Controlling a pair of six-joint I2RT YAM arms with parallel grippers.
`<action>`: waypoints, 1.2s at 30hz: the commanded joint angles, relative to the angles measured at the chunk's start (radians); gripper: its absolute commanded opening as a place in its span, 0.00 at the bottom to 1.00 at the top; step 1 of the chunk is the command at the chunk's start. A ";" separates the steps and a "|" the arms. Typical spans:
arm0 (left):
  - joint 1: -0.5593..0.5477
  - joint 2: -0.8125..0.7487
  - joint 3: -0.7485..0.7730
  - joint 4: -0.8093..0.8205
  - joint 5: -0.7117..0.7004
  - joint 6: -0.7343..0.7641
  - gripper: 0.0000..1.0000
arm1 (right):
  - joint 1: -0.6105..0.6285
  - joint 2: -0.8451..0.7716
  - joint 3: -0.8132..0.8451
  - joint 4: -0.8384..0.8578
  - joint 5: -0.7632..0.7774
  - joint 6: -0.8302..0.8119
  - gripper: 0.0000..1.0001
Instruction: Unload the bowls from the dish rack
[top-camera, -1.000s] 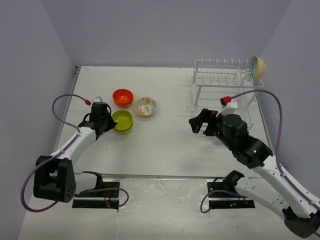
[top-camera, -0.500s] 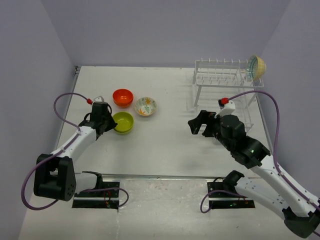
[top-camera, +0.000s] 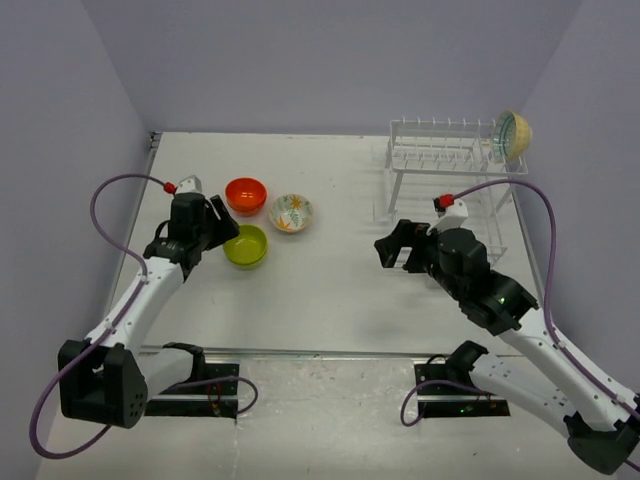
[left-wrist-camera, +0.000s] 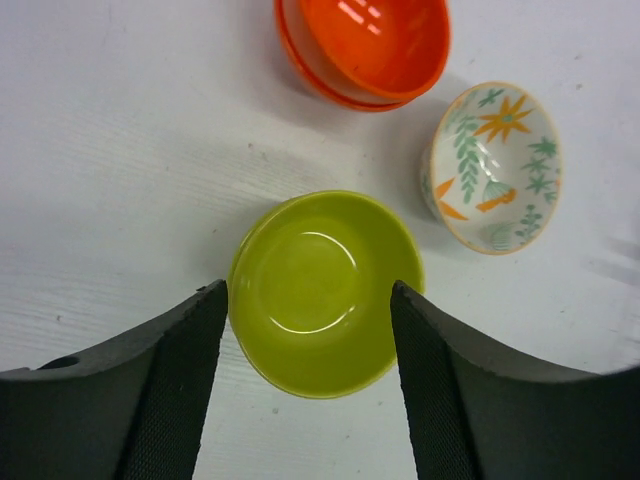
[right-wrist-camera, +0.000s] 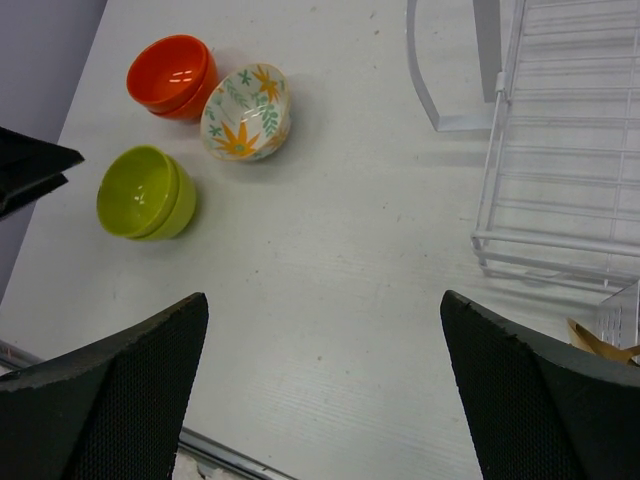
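Two lime green bowls (right-wrist-camera: 140, 192), glossy, nested, sit on table (top-camera: 330, 270) at left, near orange pair (right-wrist-camera: 170, 72) and tilted floral bowl (right-wrist-camera: 243, 112). Above green pair, left gripper (left-wrist-camera: 308, 295) – fingers apart, flanking it. On dish rack (top-camera: 445, 150) top, right end – beige bowl (top-camera: 515, 133) on edge. Mid-table, right gripper (right-wrist-camera: 322, 300) spread wide, empty.

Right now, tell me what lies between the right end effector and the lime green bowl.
Nothing: bare table from end effector to bowl, per the top view.
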 joint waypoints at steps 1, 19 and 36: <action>-0.003 -0.094 0.073 -0.043 -0.004 0.020 0.69 | -0.002 0.036 0.016 0.039 -0.005 -0.024 0.98; -0.003 -0.384 0.139 -0.311 -0.104 0.238 1.00 | -0.315 0.387 0.542 -0.213 0.516 -0.336 0.99; -0.012 -0.477 0.027 -0.203 0.011 0.233 1.00 | -0.497 0.911 0.860 0.348 0.889 -1.204 0.97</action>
